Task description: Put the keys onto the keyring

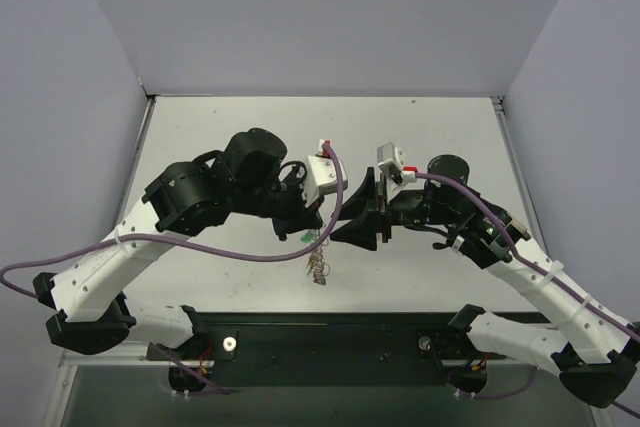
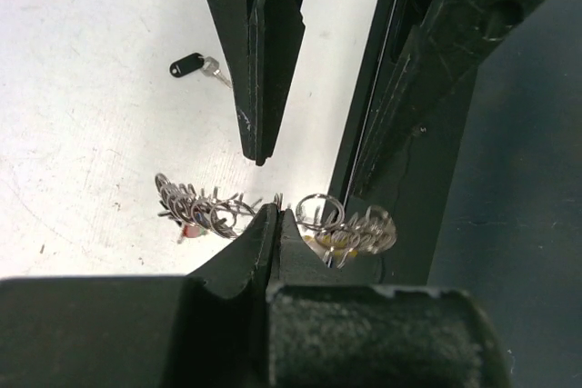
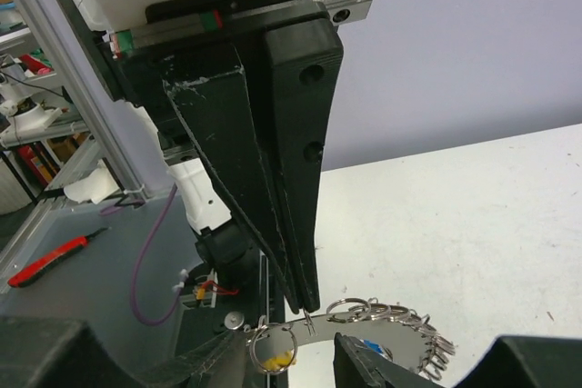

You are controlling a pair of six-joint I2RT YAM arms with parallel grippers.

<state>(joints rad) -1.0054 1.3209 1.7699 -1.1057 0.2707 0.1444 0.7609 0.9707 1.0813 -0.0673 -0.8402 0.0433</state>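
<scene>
Silvery keyring (image 2: 195, 206) is clamped in the left hand (image 2: 275, 211) — we see coloured keys (image 3: 273, 363) on it. Right hand (image 3: 291, 343) is apart alongside; a black-headed key (image 2: 186, 65) lies loose on the counter (image 2: 82, 134).

White arms (image 1: 92, 272), black joints (image 1: 190, 197), purple cables (image 1: 245, 255)

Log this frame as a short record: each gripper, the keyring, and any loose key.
left gripper: shut on the large silvery coil-rimmed keyring, held up between the arms
right gripper: open, right at the keyring
on the ring: a yellow-headed key shows; others unclear
loose: one small black-headed metal key lying on the white table
</scene>
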